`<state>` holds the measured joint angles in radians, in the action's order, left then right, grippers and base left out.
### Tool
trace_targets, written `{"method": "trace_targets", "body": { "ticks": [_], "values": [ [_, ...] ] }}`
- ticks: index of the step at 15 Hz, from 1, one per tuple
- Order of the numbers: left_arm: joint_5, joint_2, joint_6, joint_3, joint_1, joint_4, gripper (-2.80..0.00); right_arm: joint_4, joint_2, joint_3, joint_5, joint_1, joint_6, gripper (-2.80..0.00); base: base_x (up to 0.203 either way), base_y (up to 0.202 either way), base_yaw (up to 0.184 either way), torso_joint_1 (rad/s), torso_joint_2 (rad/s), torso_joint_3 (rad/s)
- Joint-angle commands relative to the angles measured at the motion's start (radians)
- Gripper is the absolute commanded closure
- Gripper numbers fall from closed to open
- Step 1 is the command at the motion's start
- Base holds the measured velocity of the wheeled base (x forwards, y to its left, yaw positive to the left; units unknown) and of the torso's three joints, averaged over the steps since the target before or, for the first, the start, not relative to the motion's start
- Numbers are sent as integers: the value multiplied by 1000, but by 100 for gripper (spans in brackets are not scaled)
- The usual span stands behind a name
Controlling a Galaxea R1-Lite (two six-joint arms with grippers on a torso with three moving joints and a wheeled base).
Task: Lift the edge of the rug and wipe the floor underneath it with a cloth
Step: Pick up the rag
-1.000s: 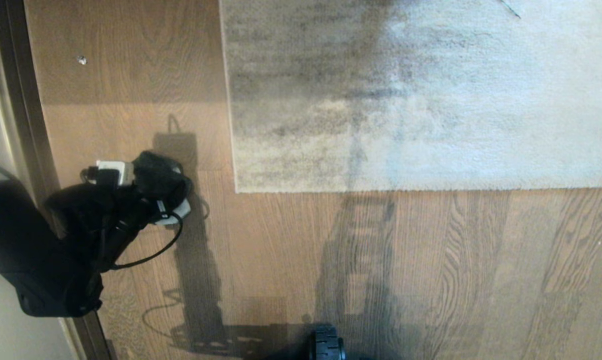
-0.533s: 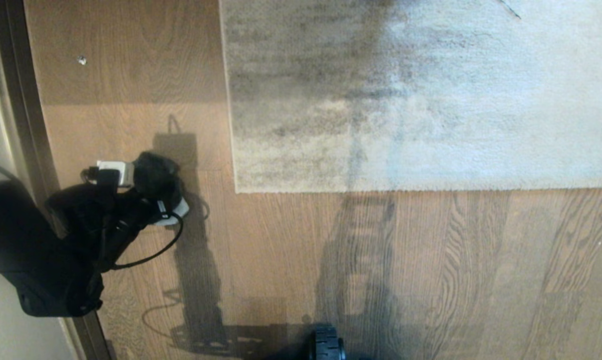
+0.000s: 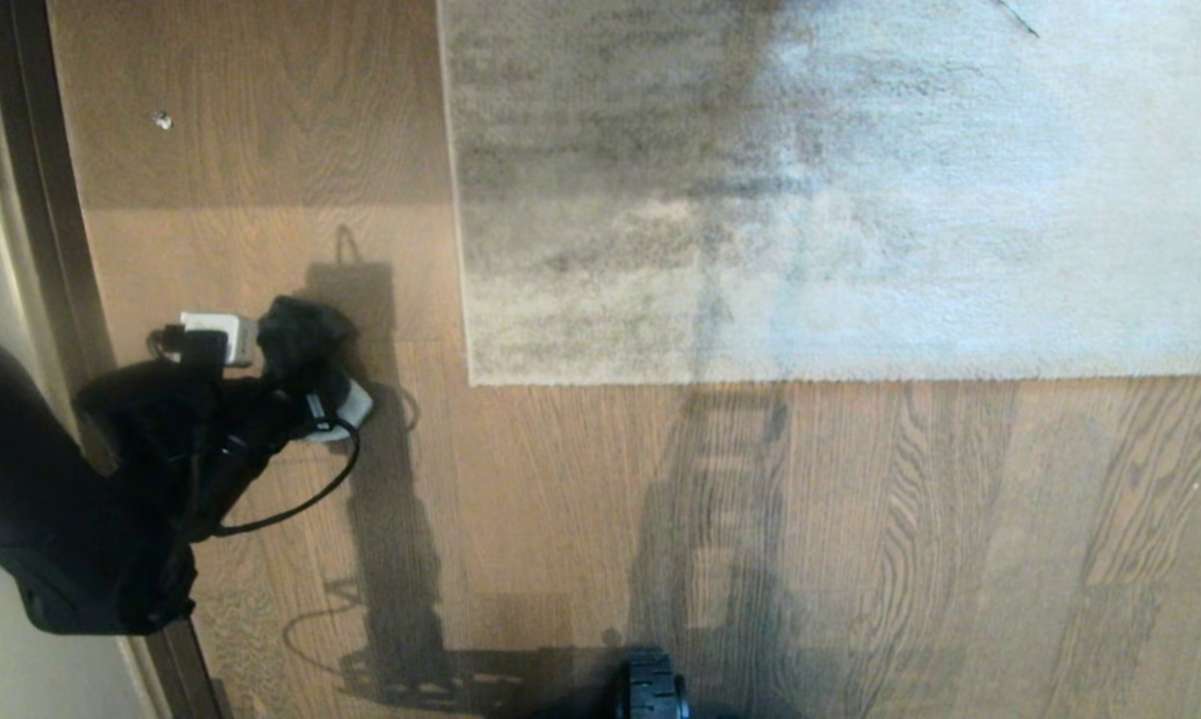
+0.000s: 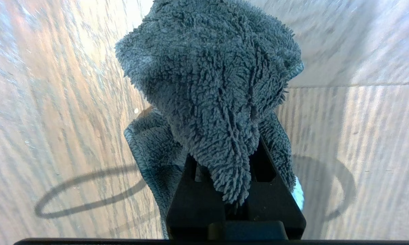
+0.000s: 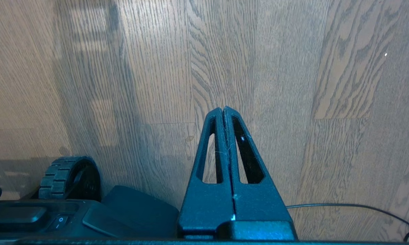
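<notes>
Left pincer (image 4: 224,190) clamped on cloth (image 4: 211,85), fingertips buried in pile; right pincer (image 5: 223,112) pressed shut, idle; rug edge (image 3: 840,379) flat on floor (image 3: 560,499), far right.

The floor (image 3: 580,519) is wood-grain plank, smooth with a slight sheen, its dark grain lines plainest at the lower right of the head view. The rug (image 3: 840,190), filling the upper right, is low-pile fabric, matt and mottled, and the rug edge (image 3: 840,380) looks soft and slightly fuzzy. The cloth (image 4: 211,85) is thick fuzzy fabric with looped, shaggy fibres, matt throughout. The left hand (image 4: 236,200) and right hand (image 5: 223,110) are matt black plastic, finely textured.
</notes>
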<state>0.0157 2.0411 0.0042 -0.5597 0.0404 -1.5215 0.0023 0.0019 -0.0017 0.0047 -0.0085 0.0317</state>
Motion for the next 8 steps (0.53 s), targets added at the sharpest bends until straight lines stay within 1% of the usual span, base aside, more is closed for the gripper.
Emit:
{"method": "trace_targets", "body": {
  "ticks": [1,4,8],
  "values": [
    [-2,-44,0,17,-1,-49,0,-1,0,0,0,1,1,0,0,0,0,0,0,0],
    [-3,-121,0,88,-1,-49,0,-1,0,0,0,1,1,0,0,0,0,0,0,0],
    [-9,-266,-2,219,-6,-49,0,0,0,0,0,0,1,0,0,0,0,0,0,0]
  ]
}}
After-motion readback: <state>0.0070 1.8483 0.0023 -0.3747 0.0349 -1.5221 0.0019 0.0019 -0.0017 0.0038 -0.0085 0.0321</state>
